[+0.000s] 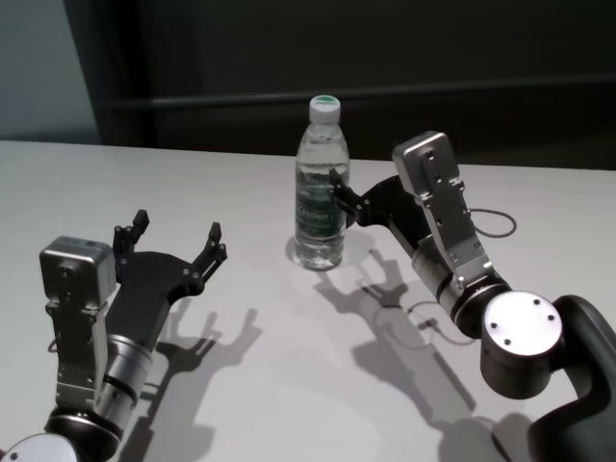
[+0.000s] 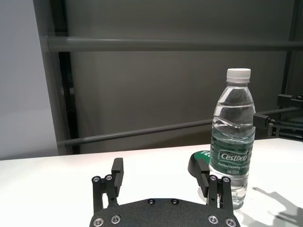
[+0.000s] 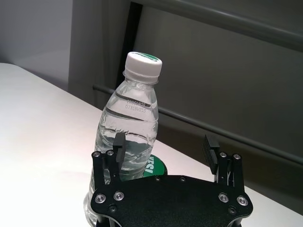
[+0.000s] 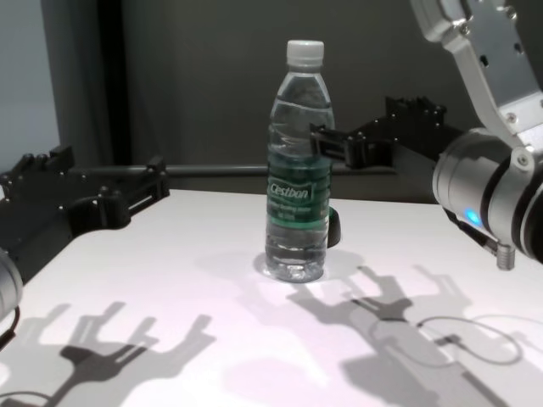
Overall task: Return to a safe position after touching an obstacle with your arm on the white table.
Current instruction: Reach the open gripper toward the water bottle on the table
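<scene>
The obstacle, a clear water bottle point(image 1: 320, 183) with a white cap and a green label band, stands upright mid-way across the white table point(image 1: 192, 173). My right gripper point(image 1: 358, 192) is open just right of it. One fingertip point(image 1: 336, 185) lies against or very near the bottle's side at label height. In the right wrist view the bottle point(image 3: 130, 132) stands in front of one finger point(image 3: 118, 147), not centred between the two. Nothing is held. My left gripper point(image 1: 179, 227) hovers open and empty at the near left, well apart from the bottle point(image 2: 233, 137).
A small dark rounded object with a green top point(image 4: 333, 227) sits on the table right behind the bottle. A thin cable loop point(image 4: 462, 335) hangs by my right forearm. Dark wall panels with horizontal rails stand behind the table's far edge.
</scene>
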